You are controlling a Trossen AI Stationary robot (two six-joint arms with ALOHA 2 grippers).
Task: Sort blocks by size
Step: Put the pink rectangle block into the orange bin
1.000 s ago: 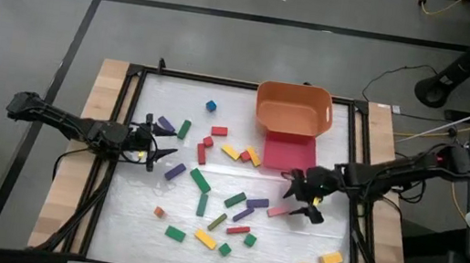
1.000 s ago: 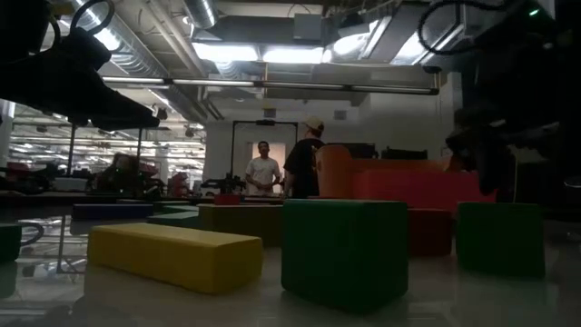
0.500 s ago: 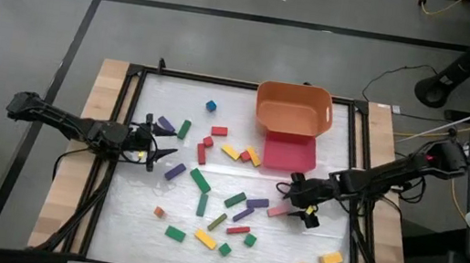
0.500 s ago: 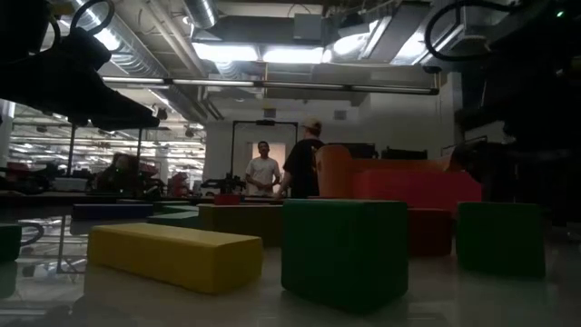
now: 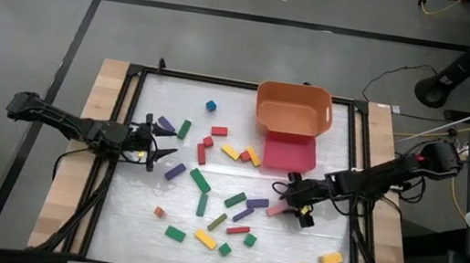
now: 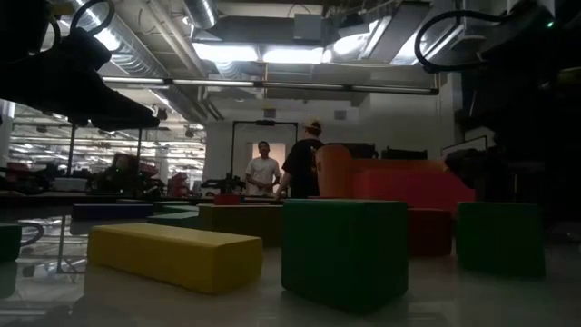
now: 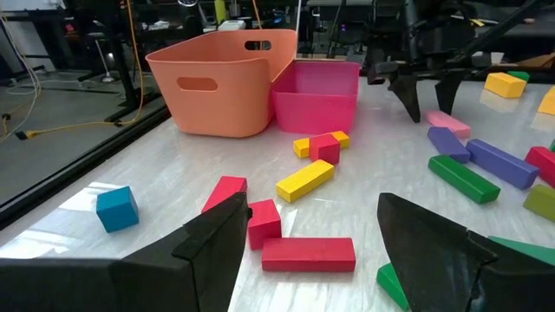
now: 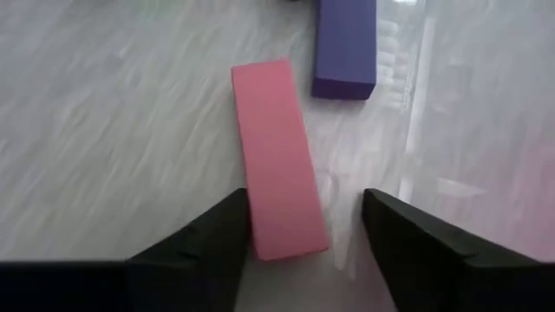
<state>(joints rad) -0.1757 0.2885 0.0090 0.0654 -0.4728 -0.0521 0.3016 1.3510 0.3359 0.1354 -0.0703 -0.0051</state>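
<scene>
We see the table (image 5: 138, 229) with the orange bin (image 5: 293, 108) at its far edge, the pink-red tray (image 5: 288, 152) touching the bin's near side, and the blocks (image 5: 206, 238) scattered across the middle and near part, a few near the right corner. The left gripper (image 5: 162, 143) waits at the left edge, fingers spread, holding nothing. The right gripper (image 5: 291, 201) is down over the pink bar (image 8: 277, 169), just beside a purple bar (image 8: 345, 43); its fingers (image 8: 195, 251) straddle the bar's end, not clamped on it.
</scene>
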